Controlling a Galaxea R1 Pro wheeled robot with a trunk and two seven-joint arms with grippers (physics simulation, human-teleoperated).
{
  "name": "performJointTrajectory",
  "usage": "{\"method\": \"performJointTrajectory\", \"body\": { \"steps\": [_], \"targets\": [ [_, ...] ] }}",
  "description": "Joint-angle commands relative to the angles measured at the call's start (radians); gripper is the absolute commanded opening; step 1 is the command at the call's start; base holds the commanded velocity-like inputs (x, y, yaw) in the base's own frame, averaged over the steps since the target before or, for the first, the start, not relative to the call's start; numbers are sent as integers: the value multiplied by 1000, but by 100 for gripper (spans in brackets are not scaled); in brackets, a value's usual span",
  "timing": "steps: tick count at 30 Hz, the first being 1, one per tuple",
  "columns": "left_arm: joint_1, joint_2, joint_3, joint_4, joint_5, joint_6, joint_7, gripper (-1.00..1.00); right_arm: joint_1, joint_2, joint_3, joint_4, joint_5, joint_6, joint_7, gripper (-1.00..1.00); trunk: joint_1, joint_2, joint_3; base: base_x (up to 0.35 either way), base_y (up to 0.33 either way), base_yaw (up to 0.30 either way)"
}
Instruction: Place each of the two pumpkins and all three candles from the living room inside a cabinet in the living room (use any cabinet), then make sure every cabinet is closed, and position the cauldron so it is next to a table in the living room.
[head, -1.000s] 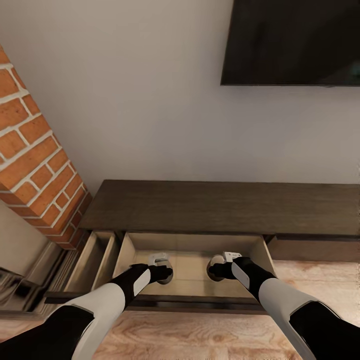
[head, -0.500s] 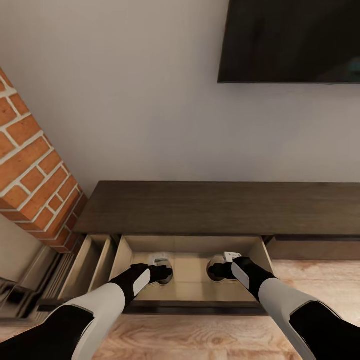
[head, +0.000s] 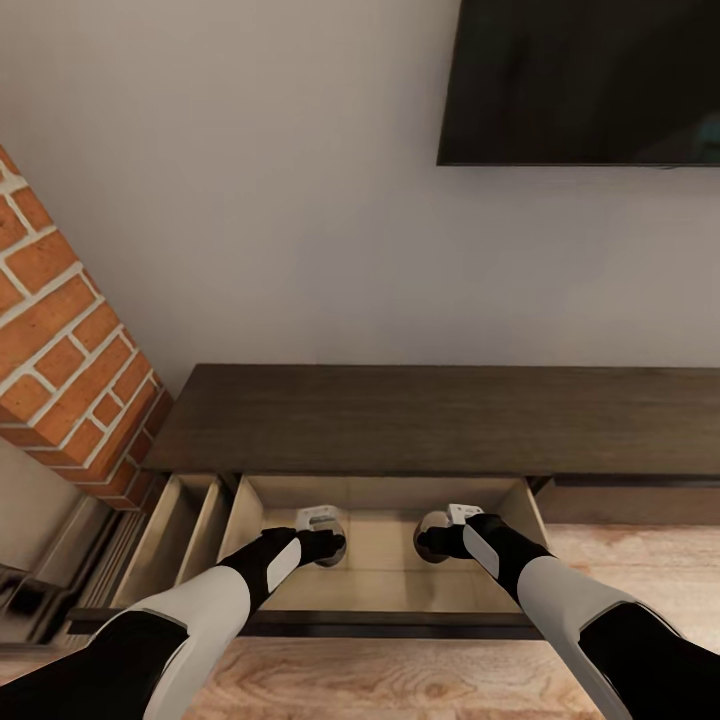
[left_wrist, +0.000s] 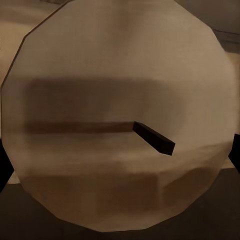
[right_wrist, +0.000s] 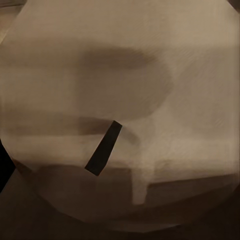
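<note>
Nothing of mine has shifted; only the camera drifted. Both my tools, left (head: 325, 548) and right (head: 432, 540), hang above the cabinet's (head: 440, 415) open drawer (head: 385, 575), each grasping a candle (left_wrist: 120, 125), at 6 o'clock.

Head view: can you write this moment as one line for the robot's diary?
long dark brown wooden cabinet: drawer open | left gripper: holds grey-tan candle, over drawer | right gripper: same

The long dark brown cabinet (head: 440, 420) runs across the middle of the head picture, under the wall. Its wide drawer (head: 385, 590) is pulled open, low in the picture. Two round tan candles, the left candle (left_wrist: 120, 120) and the right candle (right_wrist: 125, 115), each have a short dark wick.
</note>
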Motion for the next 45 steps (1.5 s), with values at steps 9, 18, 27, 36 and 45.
{"method": "performJointTrajectory", "body": {
  "steps": [9, 18, 27, 36, 45],
  "targets": [
    [0, 0, -2, 2, 4, -3, -1, -100, -1, 0, 0, 0, 4, 4, 3, -100, 34, -64, -29, 0, 0, 0],
    [0, 0, -2, 2, 4, -3, -1, -100, -1, 0, 0, 0, 4, 4, 3, -100, 46, -85, -38, 0, 0, 0],
    [0, 0, -2, 2, 4, -4, -1, -100, -1, 0, 0, 0, 4, 4, 3, -100, 73, -134, -60, 0, 0, 0],
    [0, 0, -2, 2, 4, -3, -1, -100, -1, 0, 0, 0, 4, 3, 3, -100, 73, -134, -60, 0, 0, 0],
    [0, 0, -3, 0, 3, -3, -2, -100, -1, 0, 0, -1, 4, 4, 3, 100, 73, -134, -60, 0, 0, 0]
  ]
}}
